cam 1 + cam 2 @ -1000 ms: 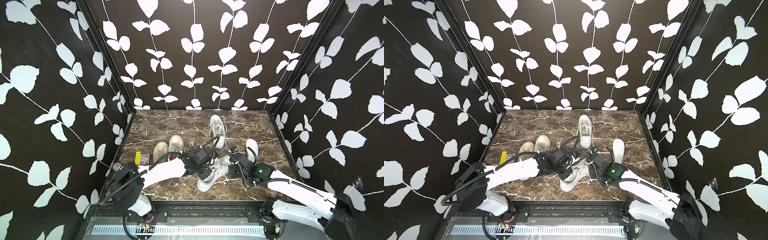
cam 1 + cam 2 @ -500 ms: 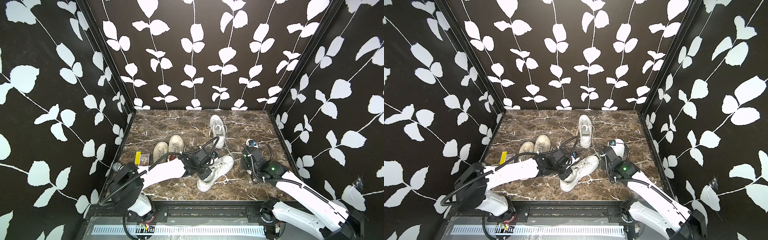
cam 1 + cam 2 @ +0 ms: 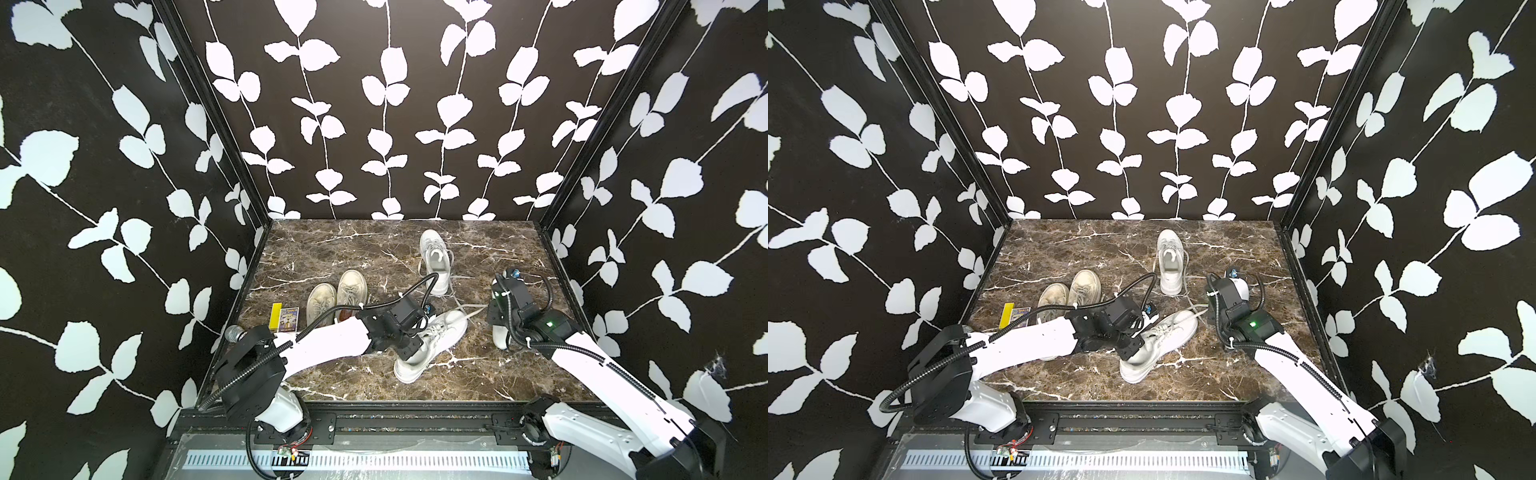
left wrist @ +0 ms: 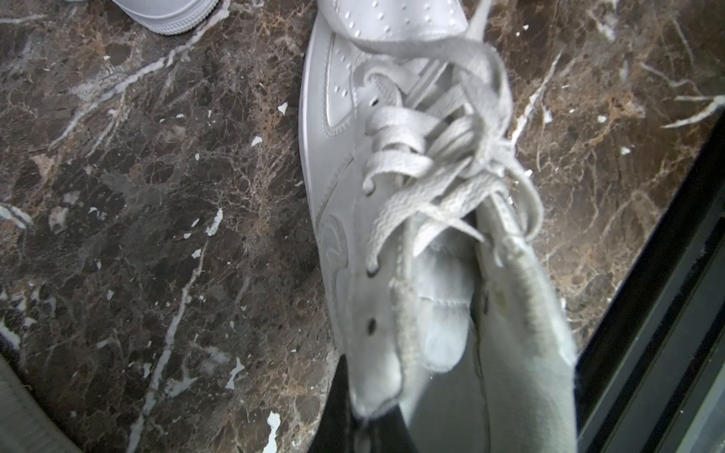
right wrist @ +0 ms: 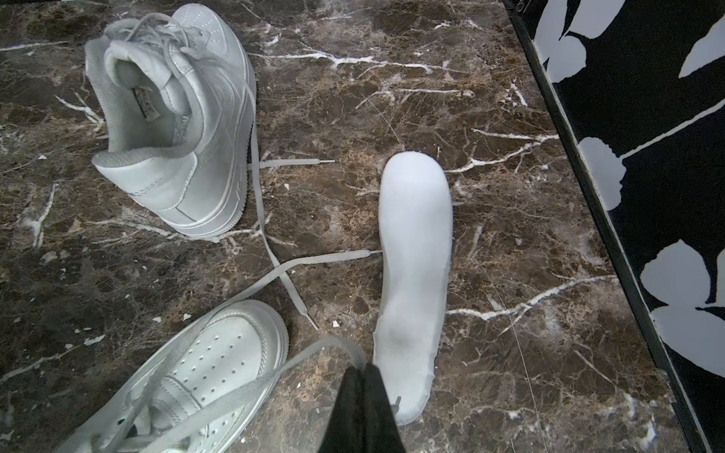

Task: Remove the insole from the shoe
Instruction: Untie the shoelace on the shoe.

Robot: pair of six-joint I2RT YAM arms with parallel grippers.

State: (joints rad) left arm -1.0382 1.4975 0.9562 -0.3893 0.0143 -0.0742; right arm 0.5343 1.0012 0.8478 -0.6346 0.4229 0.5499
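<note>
The white lace-up shoe (image 3: 432, 345) (image 4: 345, 196) lies near the front middle of the marble table. My left gripper (image 3: 409, 353) (image 4: 368, 423) is shut on the side edge of its opening. The white insole (image 5: 416, 255) lies flat on the table right of the shoe, fully outside it. In a top view the insole (image 3: 498, 338) is mostly hidden under my right arm. My right gripper (image 5: 365, 372) (image 3: 494, 324) is shut beside the insole's heel end. A loop of shoelace (image 5: 314, 353) rises from the shoe to the seam of its fingers and looks pinched there.
A second white sneaker (image 3: 434, 262) (image 5: 168, 117) stands further back, its laces trailing across the table. A worn beige pair (image 3: 336, 295) and a yellow and blue box (image 3: 284, 318) sit at the left. The right wall (image 5: 627, 196) runs close to the insole.
My right gripper has moved, still shut, from the shoe's toe rightward to above the insole. The insole, the shoe and my left gripper have stayed where they were.
</note>
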